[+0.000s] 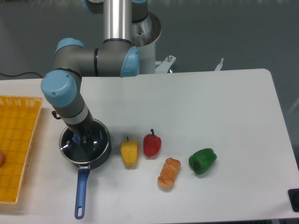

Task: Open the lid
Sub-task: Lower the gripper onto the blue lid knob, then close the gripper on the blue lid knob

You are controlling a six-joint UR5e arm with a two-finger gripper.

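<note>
The lid sits flat on the dark saucepan at the left side of the white desk, its thin metal rim matching the pan's edge and its blue knob just visible under the arm. The gripper reaches straight down onto the middle of the lid with its fingers on either side of that knob; the wrist above hides much of the contact, so I cannot tell for certain whether it is closed on the knob. The saucepan's blue handle points toward the near edge of the desk. Just right of the pan — close, but not touching it — stands a yellow pepper, and a red pepper is right beside that one. Farther right lie an orange, shrimp-like piece and then a green pepper, well apart from the pan. To the left of the pan, a yellow mesh basket runs off the frame edge — near the pan yet clear of it. The arm's blue-capped elbow looms above the pan's back rim.
</note>
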